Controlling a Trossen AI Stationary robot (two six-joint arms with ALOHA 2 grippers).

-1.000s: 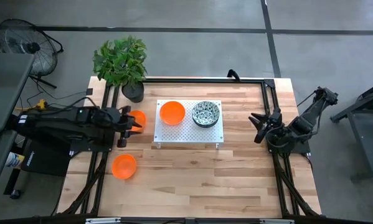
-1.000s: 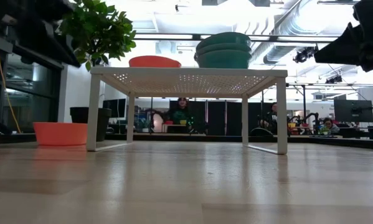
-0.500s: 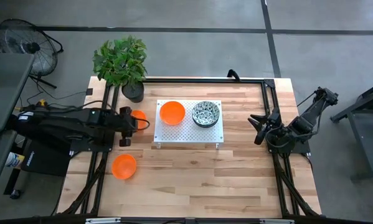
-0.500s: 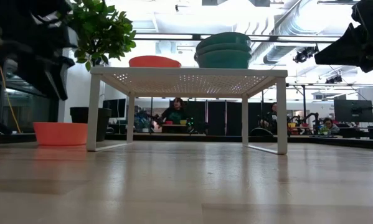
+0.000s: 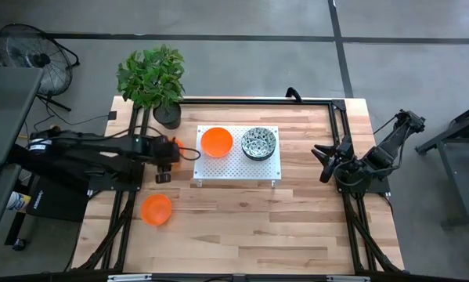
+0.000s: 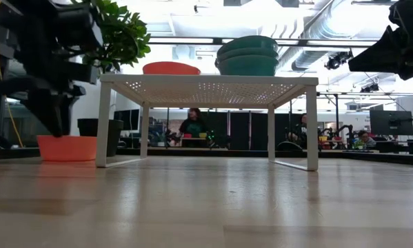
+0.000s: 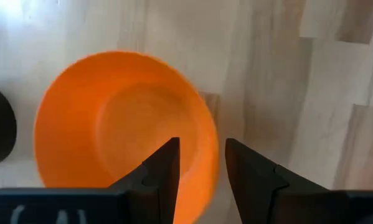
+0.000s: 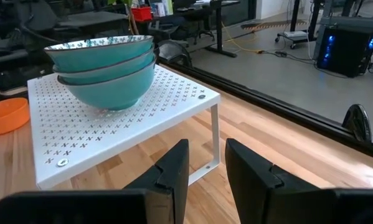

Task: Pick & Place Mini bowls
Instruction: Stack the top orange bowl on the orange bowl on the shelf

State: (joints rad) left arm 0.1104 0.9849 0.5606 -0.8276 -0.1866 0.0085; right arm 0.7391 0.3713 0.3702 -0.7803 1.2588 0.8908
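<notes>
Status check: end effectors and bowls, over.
Left end effector open above round orange bowl. Right end effector waiting, empty. White perforated metal rack alongside.

White rack (image 6: pixel 207 82) bearing an orange bowl (image 6: pixel 171 68) and stacked teal bowls (image 6: pixel 248 56); another orange bowl (image 6: pixel 67 147) sitting at nine o'clock.

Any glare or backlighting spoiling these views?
Low view: bright ceiling lights behind leave the left gripper a dark silhouette at the orange bowl. Left wrist view: glare whitens the table beside that bowl. High view: evenly lit.
</notes>
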